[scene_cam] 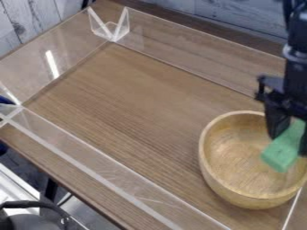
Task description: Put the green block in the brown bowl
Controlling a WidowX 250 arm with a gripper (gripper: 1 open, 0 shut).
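**Inspector:** Describe the green block point(283, 150) as it appears.

**Operator:** A small, bright green bar, plain, with no markings I can read. It looks blurred. It is tilted, its upper end at my tool point(285, 126) and its lower end hanging free. It is much smaller than the bowl.

**Inspector:** State of your tool?

**Operator:** My tool is dark, pointing steeply down at the right edge of the view. Its jaws stand partly apart and are closed on the upper end of the green block, which hangs between them.

**Inspector:** Where is the block relative to the brown bowl point(227, 161)?

**Operator:** Over the bowl's right half, inside the ring of the rim as seen from this camera. Whether its lower end touches the bowl's inner wall I cannot tell.

**Inspector:** The bowl itself?

**Operator:** Round, light-brown wood, thick rim, grain visible inside. It sits upright on the table point(132, 108) at the lower right.

**Inspector:** Surroundings?

**Operator:** The table has a dark wood-grain top bordered by a low clear plastic wall point(66, 148). A small clear bracket point(109, 25) stands at the far left corner, well apart from the bowl. My own arm covers part of the bowl's right rim.
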